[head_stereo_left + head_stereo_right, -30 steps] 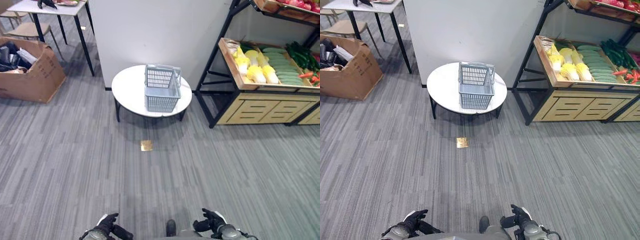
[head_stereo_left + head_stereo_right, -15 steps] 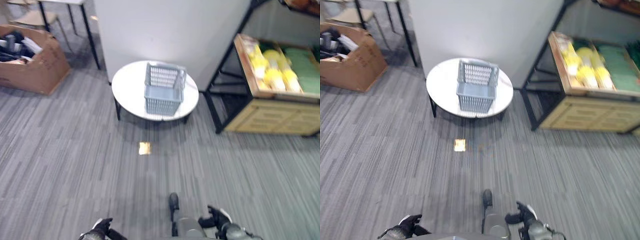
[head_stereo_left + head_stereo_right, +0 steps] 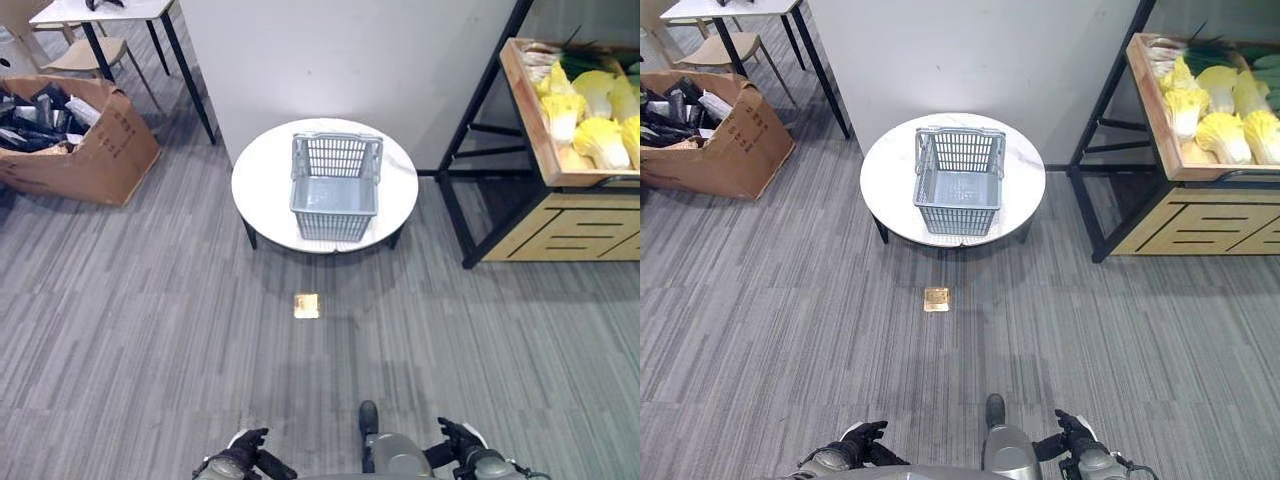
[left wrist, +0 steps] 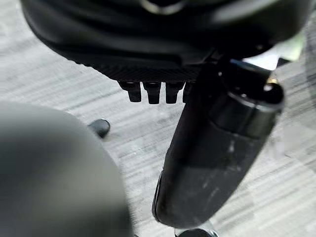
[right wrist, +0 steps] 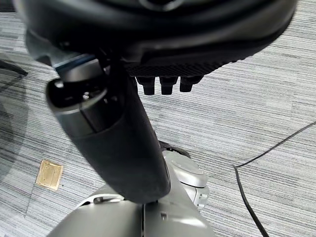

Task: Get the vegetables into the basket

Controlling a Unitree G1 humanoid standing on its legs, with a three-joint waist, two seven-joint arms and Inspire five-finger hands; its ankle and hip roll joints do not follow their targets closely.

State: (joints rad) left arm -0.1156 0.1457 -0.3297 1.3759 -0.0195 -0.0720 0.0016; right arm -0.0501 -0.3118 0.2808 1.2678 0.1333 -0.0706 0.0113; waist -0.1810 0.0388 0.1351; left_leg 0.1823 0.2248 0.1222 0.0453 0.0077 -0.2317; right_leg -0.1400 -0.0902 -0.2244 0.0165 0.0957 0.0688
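Left hand [image 3: 240,462] and right hand [image 3: 462,452] low before the round white table [image 3: 265,185], fingers open, holding nothing, grey basket [image 3: 335,189] upright on the table's middle, vegetables [image 3: 585,110] on the wooden shelf [image 3: 545,140] right of the table, cardboard box [image 3: 85,150] to the table's left.

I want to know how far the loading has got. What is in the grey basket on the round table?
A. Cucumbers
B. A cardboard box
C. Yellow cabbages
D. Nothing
D: the basket on the round white table shows a bare floor, while the yellow cabbages lie on the wooden shelf to the right.
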